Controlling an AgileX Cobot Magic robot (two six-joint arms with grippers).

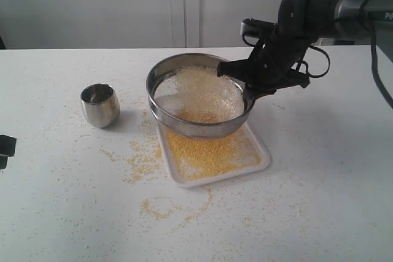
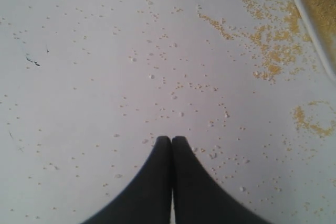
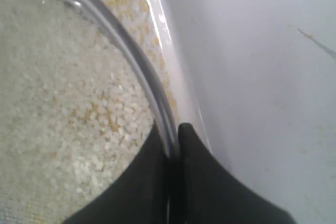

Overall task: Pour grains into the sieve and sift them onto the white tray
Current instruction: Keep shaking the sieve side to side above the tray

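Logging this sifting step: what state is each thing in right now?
White tray: flat on table, covered in yellow meal.
Sieve: held by rim over tray, pale grains inside.
Cup: upright, looks empty.
Right fingers: shut on sieve rim.
Left fingers: shut, empty.

Tabletop (image 1: 319, 207) open at front and right, only loose grains (image 1: 144, 161). Steel cup (image 1: 100, 105) stands left of sieve (image 1: 196, 128), gap between. Sieve and right claw (image 1: 247, 93) cover white tray (image 1: 184, 180) from above.

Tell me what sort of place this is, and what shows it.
Probably a robot lab test bench, not a kitchen: a white table against plain pale wall panels, a robot arm whose jaws grip a steel sieve over a white tray, and grains spilled loose across it.
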